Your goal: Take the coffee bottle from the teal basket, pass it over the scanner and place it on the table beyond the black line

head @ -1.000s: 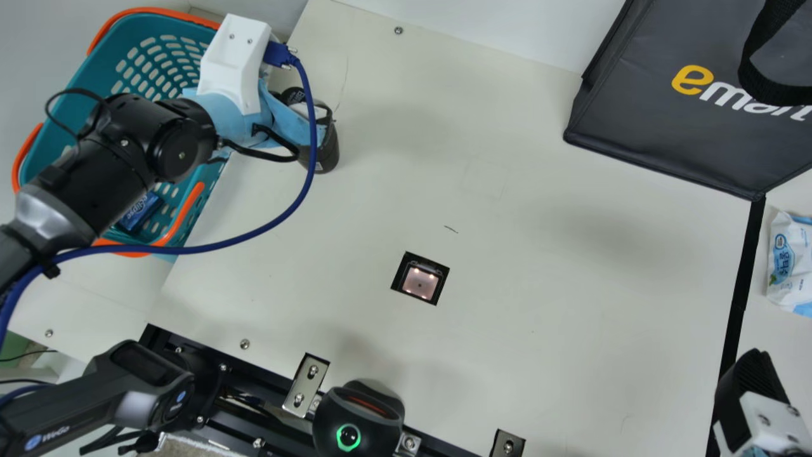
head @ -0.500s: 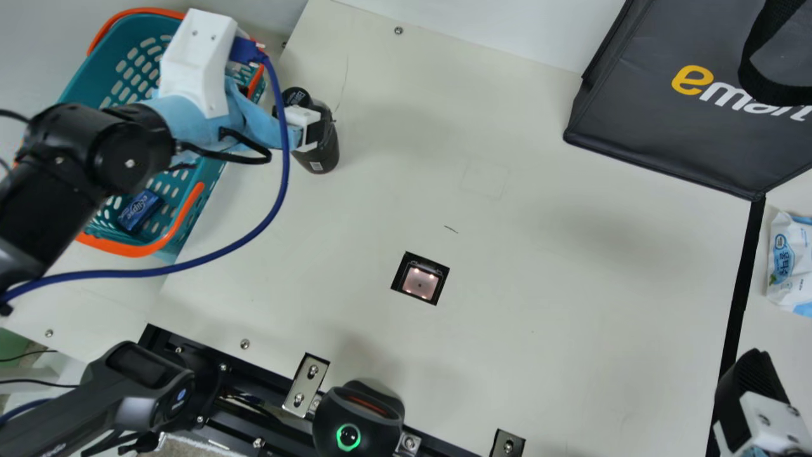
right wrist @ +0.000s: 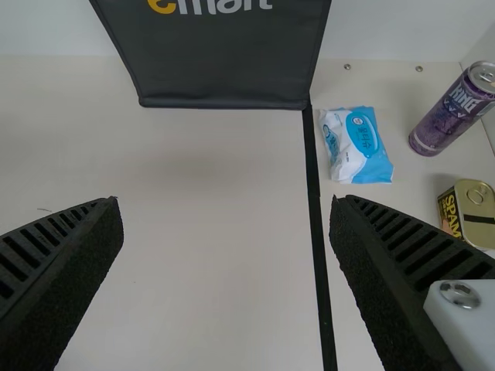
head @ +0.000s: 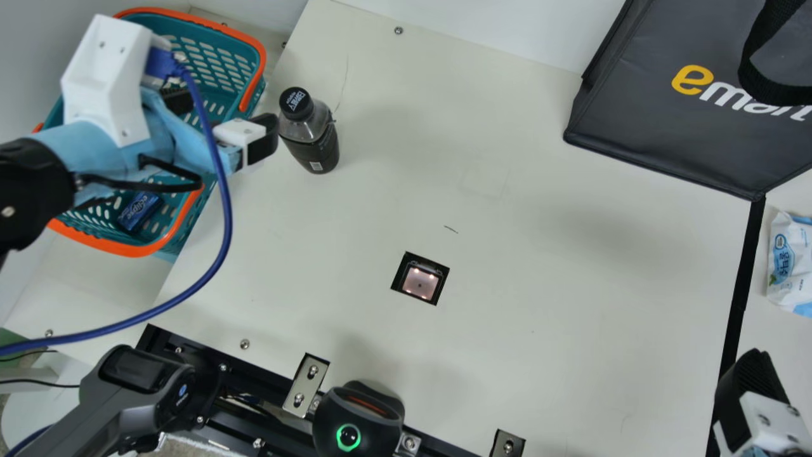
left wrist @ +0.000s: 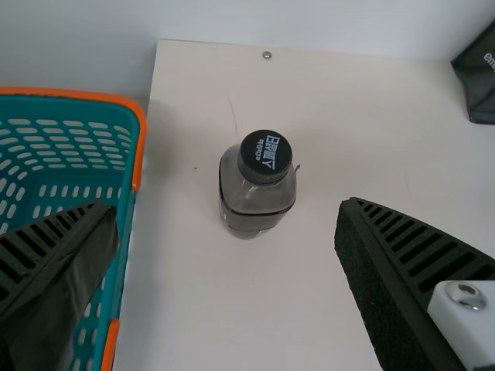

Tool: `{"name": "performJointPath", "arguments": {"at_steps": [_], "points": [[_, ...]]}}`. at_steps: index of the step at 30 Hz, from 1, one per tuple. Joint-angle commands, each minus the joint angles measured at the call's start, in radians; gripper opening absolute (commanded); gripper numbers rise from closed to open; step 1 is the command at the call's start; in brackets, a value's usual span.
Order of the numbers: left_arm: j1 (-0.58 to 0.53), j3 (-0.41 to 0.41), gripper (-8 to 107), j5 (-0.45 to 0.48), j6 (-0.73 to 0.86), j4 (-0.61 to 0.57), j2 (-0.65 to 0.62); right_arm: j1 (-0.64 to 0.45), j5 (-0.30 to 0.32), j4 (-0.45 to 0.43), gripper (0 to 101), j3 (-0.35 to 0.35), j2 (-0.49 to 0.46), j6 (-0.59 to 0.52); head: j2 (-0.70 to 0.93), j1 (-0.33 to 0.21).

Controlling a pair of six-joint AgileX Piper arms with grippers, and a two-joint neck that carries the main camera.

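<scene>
In the main view my left gripper (head: 219, 119) is open over the teal basket's (head: 256, 57) right side. The dark-capped coffee bottle (head: 314, 143) stands upright on the table right of the basket, just beyond one fingertip and not held. The left wrist view has the bottle (left wrist: 257, 189) ahead of the open gripper (left wrist: 228, 207), beside the basket (left wrist: 124, 232). A lit square scanner window (head: 420, 284) lies in the table. My right gripper (head: 752, 397) is at the lower right by the black line (head: 741, 285); in the right wrist view the gripper (right wrist: 226, 199) is open and empty.
A blue box (head: 139, 209) lies in the basket. A dark bag (head: 672, 127) stands at the back right. Past the line are a wipes pack (right wrist: 357, 145), a purple can (right wrist: 452, 112) and a yellow tin (right wrist: 468, 210). A black device (head: 358, 419) sits at the front edge.
My left gripper has opened and drawn back leftward from the bottle, now over the basket. The bottle has stayed standing in place. The right arm has not moved.
</scene>
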Motion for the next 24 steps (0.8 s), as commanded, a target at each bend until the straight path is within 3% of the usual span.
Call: {"name": "performJointPath", "arguments": {"at_steps": [1, 15, 24], "points": [[0.018, -0.001, 90, 0.017, 0.017, -0.007, -0.028, 0.000, 0.000, 0.000, 95, 0.000, 0.000, 0.000, -0.021, -0.029], [0.075, -0.012, 90, 0.117, 0.092, -0.067, -0.078, 0.000, 0.001, 0.000, 95, 0.000, 0.000, 0.000, -0.347, -0.029], [0.056, -0.067, 90, 0.144, 0.081, -0.036, 0.009, 0.000, 0.001, 0.000, 95, 0.000, 0.000, 0.000, -0.347, -0.029]]}}
